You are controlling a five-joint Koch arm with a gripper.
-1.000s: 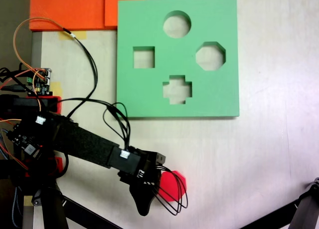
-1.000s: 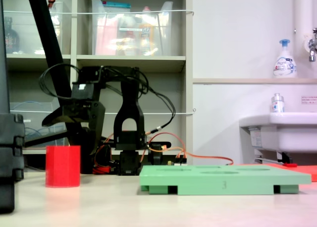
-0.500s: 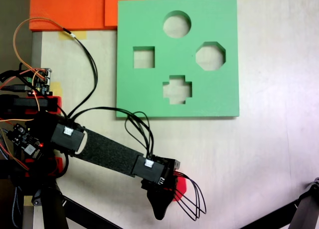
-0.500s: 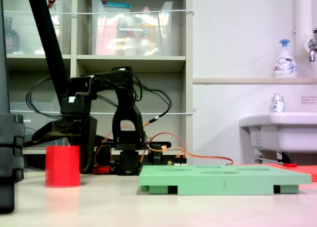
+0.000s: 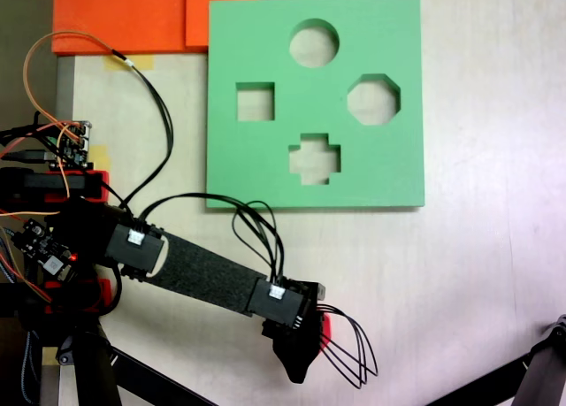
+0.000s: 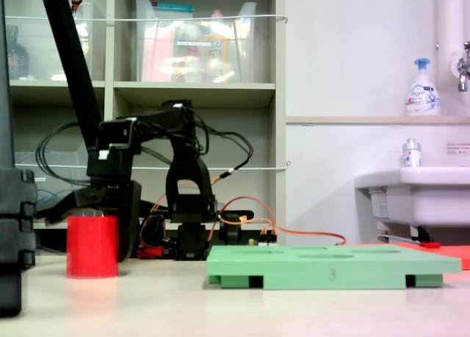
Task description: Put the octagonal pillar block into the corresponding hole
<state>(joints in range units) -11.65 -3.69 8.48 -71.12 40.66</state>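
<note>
The fingers (image 5: 305, 348) are hanging over the octagonal pillar block (image 6: 92, 247) on the bench (image 5: 460, 273), not yet gripping it.

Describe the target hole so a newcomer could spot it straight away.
Start at the square green board at the top of the overhead fixed view. It has four cutouts; the target hole is the one nearest the board's right edge. It is eight-sided, unlike the round, square and cross-shaped ones.

The octagonal pillar block (image 6: 92, 247), bright red, stands upright on the table; from above my wrist seems to cover most of it. The corresponding hole (image 5: 373, 99), eight-sided, sits empty in the green board, well apart.
</note>
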